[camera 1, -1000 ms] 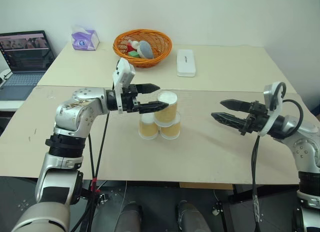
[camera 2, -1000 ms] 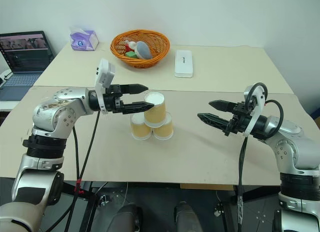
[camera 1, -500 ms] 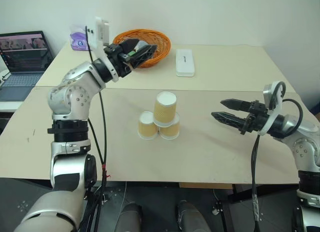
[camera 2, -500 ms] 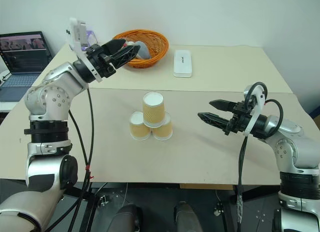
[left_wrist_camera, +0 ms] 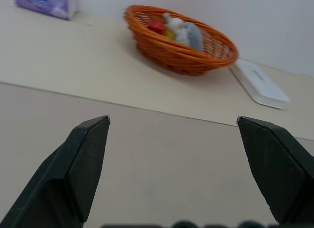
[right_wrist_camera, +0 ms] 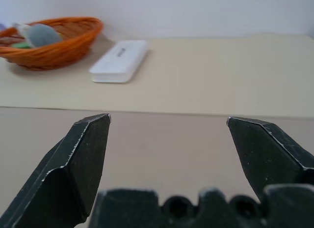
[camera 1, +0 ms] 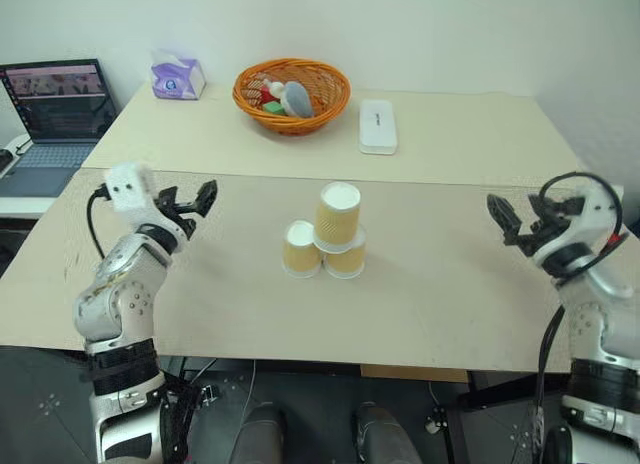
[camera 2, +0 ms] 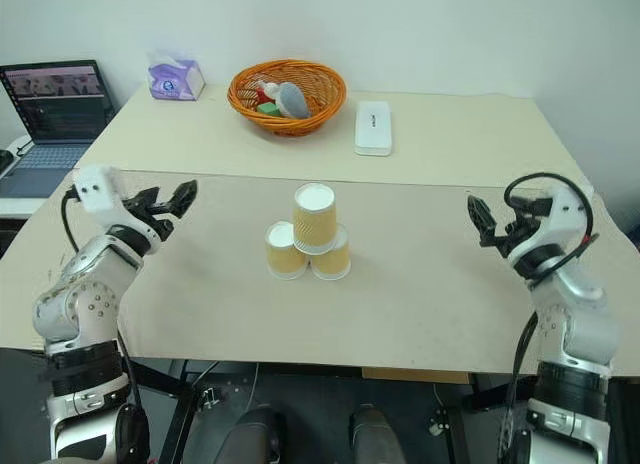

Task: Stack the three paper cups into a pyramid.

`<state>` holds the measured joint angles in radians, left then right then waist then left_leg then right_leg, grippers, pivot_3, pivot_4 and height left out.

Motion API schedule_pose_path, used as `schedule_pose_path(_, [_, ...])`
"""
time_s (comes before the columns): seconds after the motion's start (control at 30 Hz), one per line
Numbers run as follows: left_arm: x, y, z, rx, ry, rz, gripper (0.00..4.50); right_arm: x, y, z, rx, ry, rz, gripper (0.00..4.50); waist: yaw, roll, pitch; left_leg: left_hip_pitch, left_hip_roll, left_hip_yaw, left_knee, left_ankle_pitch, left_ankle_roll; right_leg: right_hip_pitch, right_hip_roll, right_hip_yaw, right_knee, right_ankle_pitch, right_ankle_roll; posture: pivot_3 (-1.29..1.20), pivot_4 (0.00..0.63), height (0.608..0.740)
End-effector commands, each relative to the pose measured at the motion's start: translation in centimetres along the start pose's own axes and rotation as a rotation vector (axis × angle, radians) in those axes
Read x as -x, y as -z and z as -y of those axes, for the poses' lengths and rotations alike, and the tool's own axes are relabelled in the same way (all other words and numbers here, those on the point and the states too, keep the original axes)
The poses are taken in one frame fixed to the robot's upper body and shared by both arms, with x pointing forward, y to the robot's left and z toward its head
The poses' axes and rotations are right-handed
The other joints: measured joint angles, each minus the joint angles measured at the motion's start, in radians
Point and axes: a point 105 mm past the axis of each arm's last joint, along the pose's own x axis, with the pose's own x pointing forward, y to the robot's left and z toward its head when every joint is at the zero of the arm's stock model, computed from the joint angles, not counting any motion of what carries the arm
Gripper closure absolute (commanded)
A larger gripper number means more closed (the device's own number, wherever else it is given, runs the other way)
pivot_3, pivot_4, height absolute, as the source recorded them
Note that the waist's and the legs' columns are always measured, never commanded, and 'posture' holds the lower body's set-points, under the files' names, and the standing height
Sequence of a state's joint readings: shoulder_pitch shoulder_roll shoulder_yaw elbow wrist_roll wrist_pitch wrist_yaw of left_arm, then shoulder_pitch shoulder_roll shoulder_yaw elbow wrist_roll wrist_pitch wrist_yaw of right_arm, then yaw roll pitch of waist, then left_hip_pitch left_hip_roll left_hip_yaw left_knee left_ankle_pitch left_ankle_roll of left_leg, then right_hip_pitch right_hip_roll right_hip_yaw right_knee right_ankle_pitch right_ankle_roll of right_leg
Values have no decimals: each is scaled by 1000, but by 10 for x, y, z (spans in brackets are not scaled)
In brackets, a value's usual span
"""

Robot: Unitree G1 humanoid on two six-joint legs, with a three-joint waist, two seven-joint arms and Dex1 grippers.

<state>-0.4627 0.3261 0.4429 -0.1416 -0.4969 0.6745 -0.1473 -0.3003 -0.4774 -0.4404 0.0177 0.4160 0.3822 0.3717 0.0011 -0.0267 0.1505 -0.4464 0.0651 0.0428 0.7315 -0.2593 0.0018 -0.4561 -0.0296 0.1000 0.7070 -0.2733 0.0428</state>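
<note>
The three paper cups [camera 1: 325, 240] are seen near the middle of the front table [camera 1: 430, 304], already arranged as the pyramid: two cups stand side by side, touching, and the third is set on top, bridging their rims. The stacking step is judged to be done. The left gripper [camera 1: 186, 201] is held well apart from the stack on its left, jaws spread wide, with nothing between them. The right gripper [camera 2: 493, 222] is held well apart on the other side, also wide open and empty. An orange wicker basket [camera 1: 291, 92], a white case [camera 1: 377, 124] and a tissue pack [camera 1: 178, 77] lie on the far table. No further grasp appears to be needed; the next move is judged to call only for keeping both arms clear so the stack is not knocked.
</note>
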Motion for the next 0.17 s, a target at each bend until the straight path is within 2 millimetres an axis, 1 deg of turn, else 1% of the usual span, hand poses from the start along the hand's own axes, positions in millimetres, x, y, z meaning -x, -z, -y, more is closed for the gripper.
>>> schedule_pose_path(0.03, [9,-10,-14,3,-77,68,72,11,2,2,16,108,45,0,-1,0,0,0,0,0,0,0,0,0,0,0,0,0,0,0,150,675])
schedule_pose_path(0.1, [12,-5,-17,-16,-90,69,72,14,13,1,-2,142,29,0,-4,0,0,1,0,0,0,0,0,0,0,0,1,0,0,0,150,675])
schedule_pose_path(0.17, [17,6,-22,-31,-119,56,72,18,25,-1,-8,177,11,0,-6,0,0,0,0,0,0,0,0,0,0,0,1,0,0,0,150,675])
